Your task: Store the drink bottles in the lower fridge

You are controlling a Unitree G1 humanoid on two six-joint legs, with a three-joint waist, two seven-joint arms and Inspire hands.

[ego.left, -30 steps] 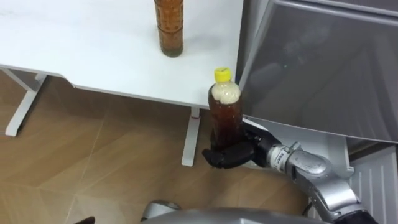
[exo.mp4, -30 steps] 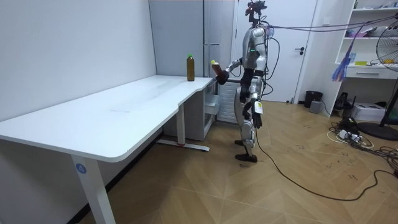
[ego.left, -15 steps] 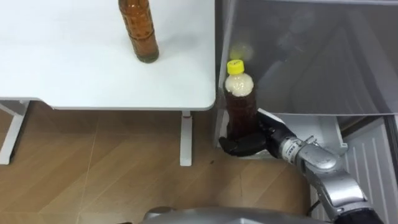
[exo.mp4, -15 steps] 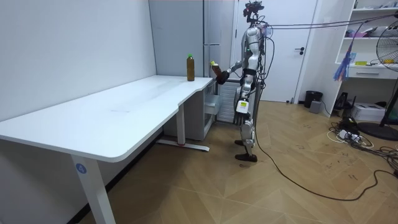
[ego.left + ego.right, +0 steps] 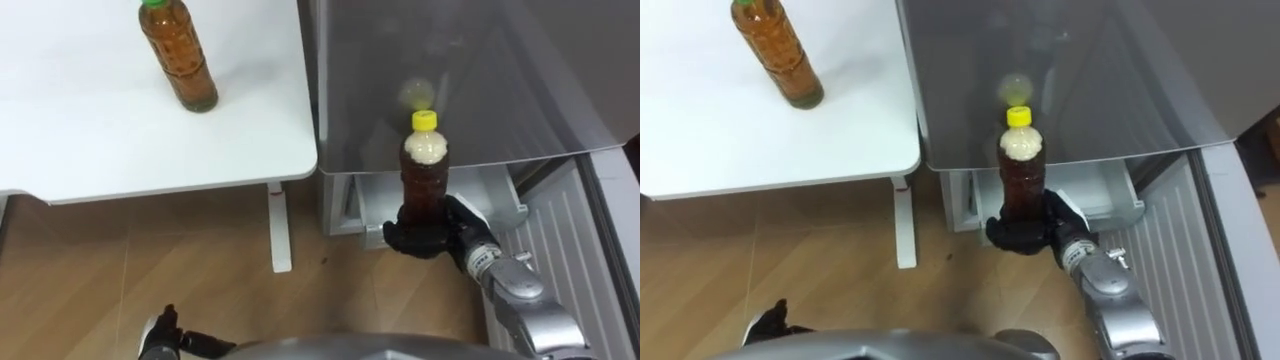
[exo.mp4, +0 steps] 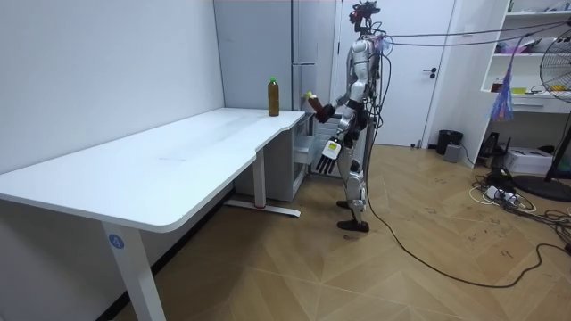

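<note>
Yellow-capped bottle (image 5: 424, 175) upright, clasped low by right hand (image 5: 425, 235), just before the fridge (image 5: 500, 90) | looks nearly full, so weighty; smooth plastic may slip, grip mid-body firmly | green-capped bottle (image 5: 180, 60) stands near right end of table (image 5: 80, 150) | left hand (image 5: 160, 335) hangs relaxed, empty

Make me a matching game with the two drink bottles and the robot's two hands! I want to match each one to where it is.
Things:
1. brown drink bottle with a yellow cap
2. brown drink bottle with a green cap
3. right hand
4. left hand

Places:
A. hanging by the robot's side, holding nothing
B. standing upright on the white table
C. held up in front of the grey fridge
D. curled round the bottom end of a bottle

Right pairs: 1-C, 2-B, 3-D, 4-A
</note>
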